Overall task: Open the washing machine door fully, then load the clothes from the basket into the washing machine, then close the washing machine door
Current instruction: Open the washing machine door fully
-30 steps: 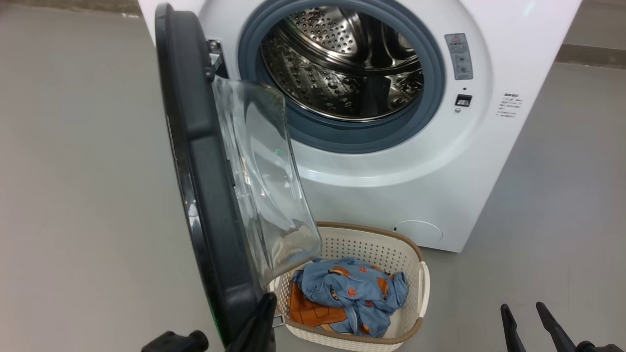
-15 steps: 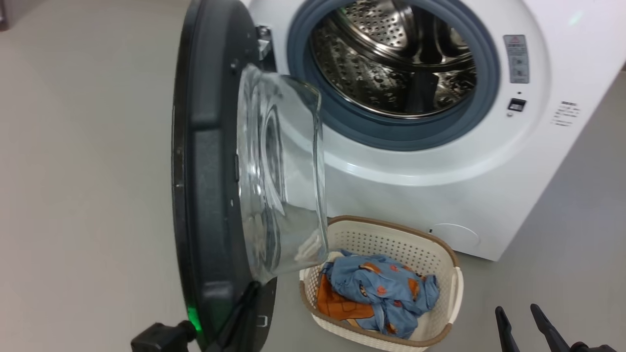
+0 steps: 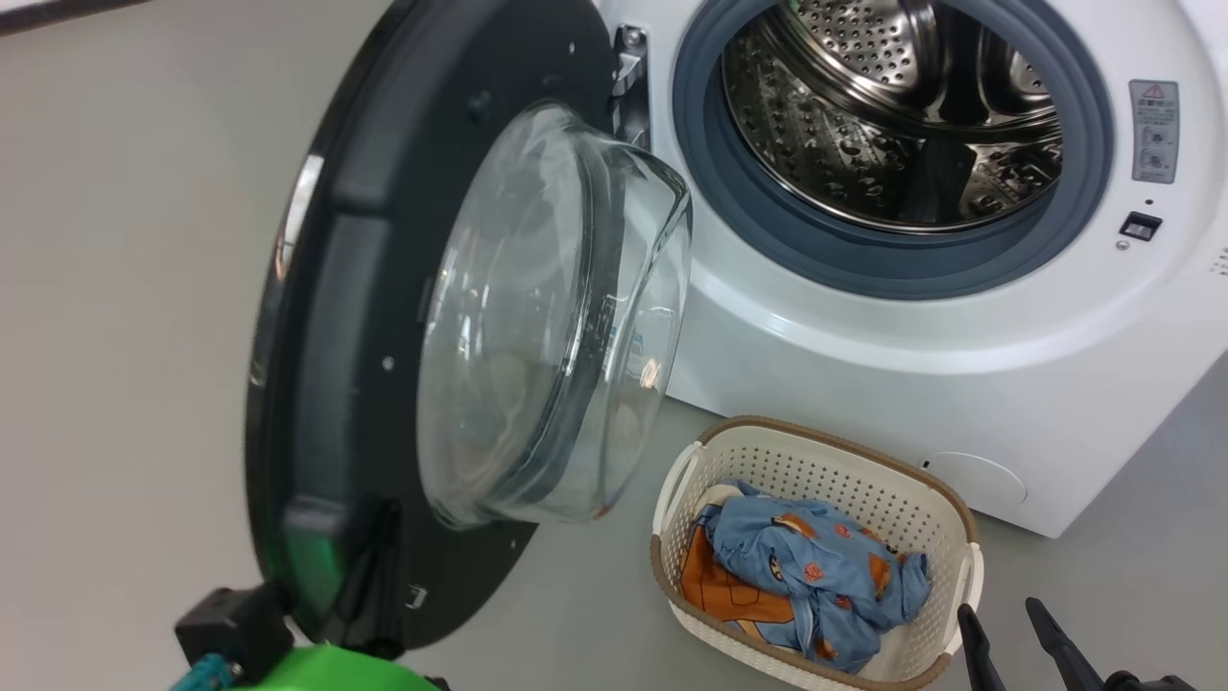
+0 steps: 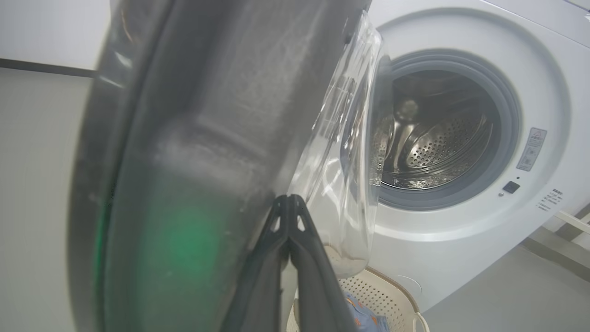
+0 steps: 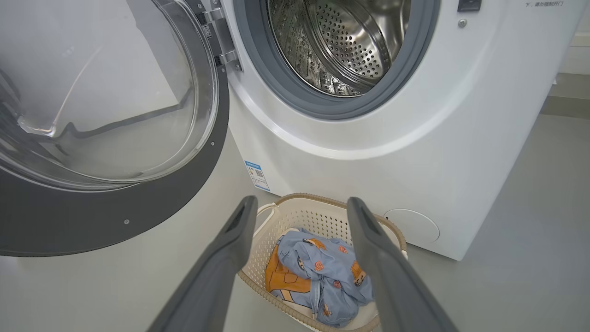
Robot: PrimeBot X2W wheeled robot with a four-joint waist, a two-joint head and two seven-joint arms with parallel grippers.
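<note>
fingers of the left gripper [image 4: 289, 199] are pressed together tip to tip with nothing between them. they lie along the lower part of the dark grey inner face of the washing machine door [image 3: 365, 288]. that close view is blurred and tinged green, so whether they push on the door i cannot tell. fingers of the right gripper [image 5: 302, 203] stand wide apart and empty, pointing toward the basket [image 3: 815, 434] — in the head view just their tips show, cut off by the bottom edge.

the door stands wide open to the left of the washing machine [image 3: 863, 365], its top cropped, its clear glass bowl [image 3: 547, 317] bulging out of the inner face. one machine, one door, one steel drum [image 3: 892, 106] ringed by one grey gasket [image 3: 748, 221]; the drum's upper part is out of frame.

one basket sits on the floor [image 3: 115, 336] just in front of the machine, with two side handles [image 3: 672, 480] showing. the clothes [image 3: 806, 566] lie inside it: a light blue piece with orange prints over an orange piece, bunched so the number of garments is unclear.

a blue label [image 5: 256, 175] at the machine's lower corner and a grey warning sticker [image 3: 1153, 130] with a red triangle carry print too small to read — so does the line of characters [image 5: 544, 3] at the top edge of the right wrist view.
</note>
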